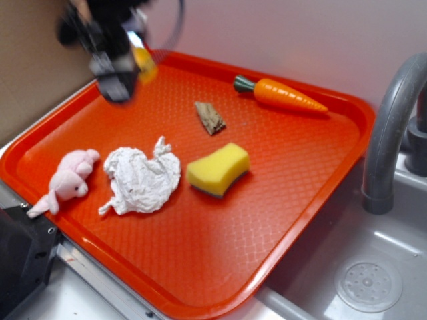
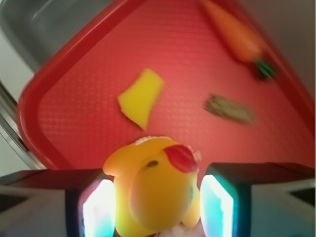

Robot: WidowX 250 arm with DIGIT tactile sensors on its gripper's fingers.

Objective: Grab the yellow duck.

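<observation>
— Starting with the exterior view: where was the small glossy yellow rubber duck (image 1: 145,65)?

— Upper left of the frame, clamped in the blurred black gripper (image 1: 127,70), raised above the orange-red plastic tray (image 1: 220,267). A yellow rectangular sponge (image 1: 218,169) lay at centre, a crumpled white cloth (image 1: 141,181) left of it.

— And the wrist view?

— Lower centre, the duck (image 2: 155,190) sat between the two black fingers (image 2: 98,210), pressed on both sides, its red beak facing the camera. Above, the sponge (image 2: 140,97) and a plastic orange carrot (image 2: 237,37) rested on the tray (image 2: 29,113).

Probably toy kitchen: sink (image 1: 373,267), faucet (image 1: 390,127)
</observation>
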